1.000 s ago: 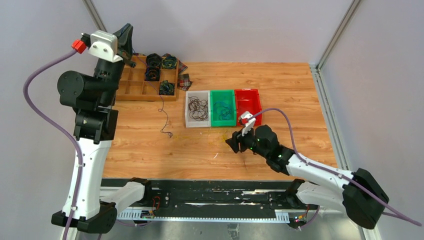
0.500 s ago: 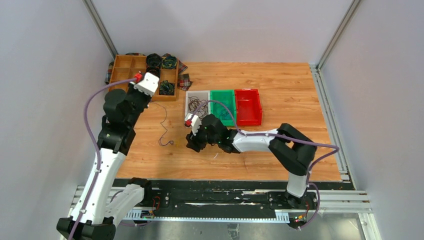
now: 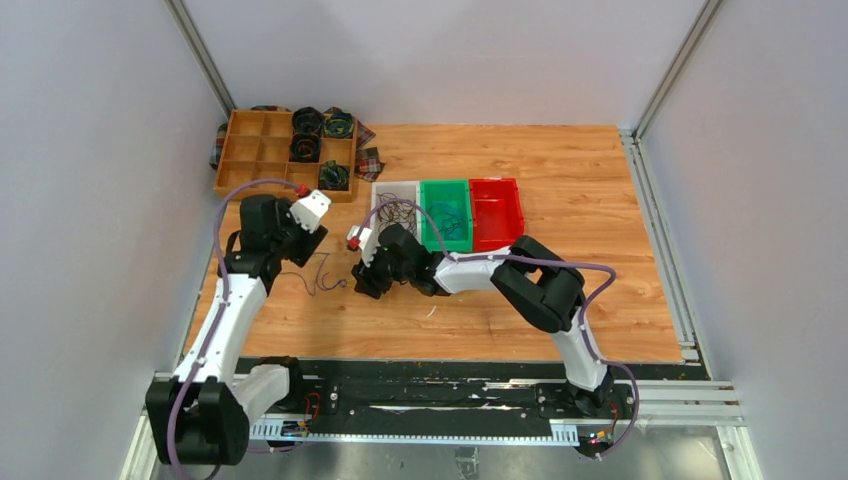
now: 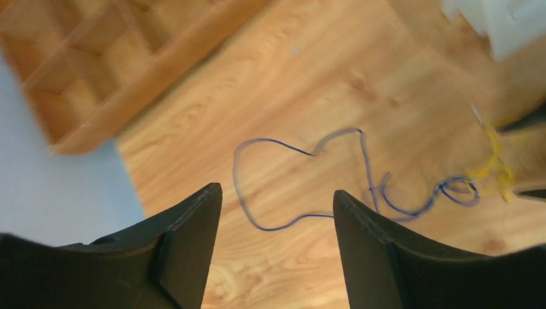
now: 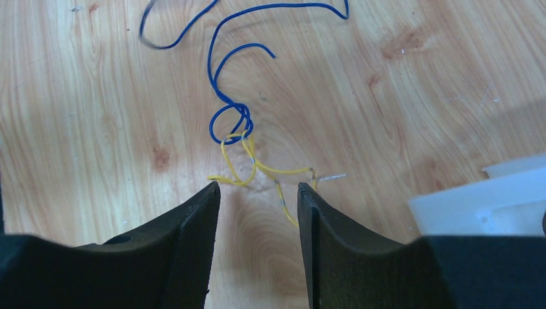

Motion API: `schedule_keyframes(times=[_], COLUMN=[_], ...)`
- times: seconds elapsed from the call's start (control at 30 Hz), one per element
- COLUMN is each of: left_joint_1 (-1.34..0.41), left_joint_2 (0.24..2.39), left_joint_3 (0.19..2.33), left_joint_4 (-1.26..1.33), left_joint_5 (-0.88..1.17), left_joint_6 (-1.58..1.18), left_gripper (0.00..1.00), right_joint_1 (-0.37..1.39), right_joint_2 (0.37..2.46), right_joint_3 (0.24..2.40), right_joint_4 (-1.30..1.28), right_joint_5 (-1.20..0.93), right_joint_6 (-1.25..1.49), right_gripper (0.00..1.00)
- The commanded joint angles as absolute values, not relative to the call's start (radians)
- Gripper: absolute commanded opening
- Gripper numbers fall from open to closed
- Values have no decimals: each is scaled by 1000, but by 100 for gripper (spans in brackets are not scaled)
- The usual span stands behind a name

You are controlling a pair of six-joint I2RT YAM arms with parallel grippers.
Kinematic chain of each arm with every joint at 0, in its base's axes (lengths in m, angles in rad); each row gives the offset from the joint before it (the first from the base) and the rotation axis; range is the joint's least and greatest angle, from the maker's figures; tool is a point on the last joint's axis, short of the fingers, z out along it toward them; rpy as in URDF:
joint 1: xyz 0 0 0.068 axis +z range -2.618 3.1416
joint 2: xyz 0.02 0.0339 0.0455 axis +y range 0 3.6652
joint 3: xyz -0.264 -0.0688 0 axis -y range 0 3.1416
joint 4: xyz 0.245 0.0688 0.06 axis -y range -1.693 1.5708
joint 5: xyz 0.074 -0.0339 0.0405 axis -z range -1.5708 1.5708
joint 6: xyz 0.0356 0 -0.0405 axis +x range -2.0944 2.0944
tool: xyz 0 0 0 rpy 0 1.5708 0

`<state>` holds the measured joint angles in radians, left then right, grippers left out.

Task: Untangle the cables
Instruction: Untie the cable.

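On the wooden table, a thin blue cable lies loose in wandering loops, between the two grippers and towards the near left of the surface. The left gripper hangs just over its left end. In the left wrist view this gripper has its jaws well apart with nothing between them, and the blue cable lies on the wood beyond the tips, untouched.

At its right end the blue cable curls into a small knot and is tangled with a short yellow cable. The right gripper is low over that spot. In the right wrist view this gripper has its jaws moderately apart and grips nothing. The yellow cable lies flat on the table just ahead of and between the tips, and the blue cable runs on farther away.

Just right of the right gripper, three bins touch in a row. The white bin holds dark cables, the green bin holds blue cables, and the red bin stands rightmost. At the far left corner sits a wooden tray with compartments, several of them holding dark coils.
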<state>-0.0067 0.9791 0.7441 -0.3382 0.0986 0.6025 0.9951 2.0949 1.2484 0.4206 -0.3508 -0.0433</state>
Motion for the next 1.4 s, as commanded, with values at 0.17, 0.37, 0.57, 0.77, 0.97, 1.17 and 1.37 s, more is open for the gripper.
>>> schedule_keyframes(times=[0.17, 0.37, 0.57, 0.77, 0.97, 1.17, 1.37], left_joint_1=[32, 30, 22, 19, -32, -105, -126], left_joint_2=[1139, 1204, 1369, 1373, 1406, 1417, 1480], left_joint_3=[791, 764, 799, 812, 829, 811, 843], left_joint_4=[-690, -641, -611, -622, -624, -620, -609], left_joint_5=[516, 664, 671, 698, 633, 506, 476], left_joint_6=[889, 938, 951, 1004, 1021, 1099, 1080], left_gripper=[68, 59, 42, 37, 35, 35, 26], right_joint_1=[983, 976, 955, 941, 936, 934, 934], right_joint_2=[2160, 2142, 2104, 2062, 2033, 1885, 1745], right_joint_3=[1285, 1226, 1151, 1078, 1049, 872, 692], right_joint_4=[486, 542, 606, 684, 739, 879, 961], right_joint_5=[-378, -369, -369, -367, -283, -209, -161], right_joint_6=[-1, 26, 84, 158, 262, 304, 320], right_gripper=[31, 12, 1, 1, 27, 34, 34])
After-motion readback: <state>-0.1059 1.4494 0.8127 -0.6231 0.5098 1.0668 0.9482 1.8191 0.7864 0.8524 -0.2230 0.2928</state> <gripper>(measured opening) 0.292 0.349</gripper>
